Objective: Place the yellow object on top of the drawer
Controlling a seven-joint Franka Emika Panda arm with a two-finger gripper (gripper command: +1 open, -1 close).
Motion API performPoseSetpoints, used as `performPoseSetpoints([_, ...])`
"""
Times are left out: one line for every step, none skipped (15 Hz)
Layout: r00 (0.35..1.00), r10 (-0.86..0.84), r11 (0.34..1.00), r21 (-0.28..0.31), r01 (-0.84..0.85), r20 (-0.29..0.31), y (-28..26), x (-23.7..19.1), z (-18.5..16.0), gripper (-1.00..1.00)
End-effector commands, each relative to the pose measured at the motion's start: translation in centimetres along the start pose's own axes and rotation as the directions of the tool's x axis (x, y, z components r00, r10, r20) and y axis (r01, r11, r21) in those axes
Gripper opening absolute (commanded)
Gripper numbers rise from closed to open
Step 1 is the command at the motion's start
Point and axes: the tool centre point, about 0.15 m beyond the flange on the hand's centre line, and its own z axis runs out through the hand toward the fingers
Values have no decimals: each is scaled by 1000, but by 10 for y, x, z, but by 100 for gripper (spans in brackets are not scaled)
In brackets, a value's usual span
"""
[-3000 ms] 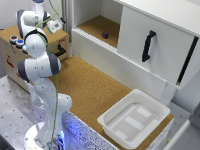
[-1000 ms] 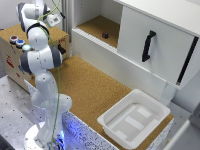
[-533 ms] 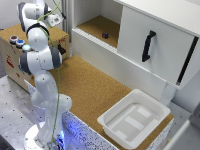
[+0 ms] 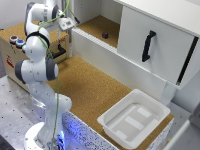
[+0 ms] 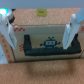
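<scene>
White Franka Panda arm point(image 4: 37, 70) stands upright, upper links folded over toward exterior view's left. White two-finger gripper point(image 5: 41, 31) with jaws spread wide, nothing between the fingers point(image 5: 7, 27).

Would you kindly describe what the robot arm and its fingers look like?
The arm is white with rounded segments and black joint bands; a green cable trails down it. In the wrist view, the fingers look pale, slim and straight.
</scene>
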Motion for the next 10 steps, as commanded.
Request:
performPoseSetpoints([993,77,995,-60,-82,-86,-19,-49,37,100])
performPoseSetpoints([984,165,984,-61,-169,-65,-11,-50,44,100])
performPoseSetpoints([958,282,958,-32,-284,-56,0,-50,51,100])
performPoseSetpoints([921,386,922,-20,-387,-46,8,-50,60,100])
performPoseSetpoints([873,488,873,0,-488,-24,14,-49,73,100])
performPoseSetpoints([811,585,811,17,-585,7,17,-50,87,100])
performPoseSetpoints([746,666,745,32,-666,16,19,-53,97,100])
performPoseSetpoints([672,740,670,68,-739,19,21,-58,107,100])
performPoseSetpoints([568,822,563,111,-819,25,23,-65,119,100])
performPoseSetpoints([489,872,481,146,-864,25,27,-73,124,100])
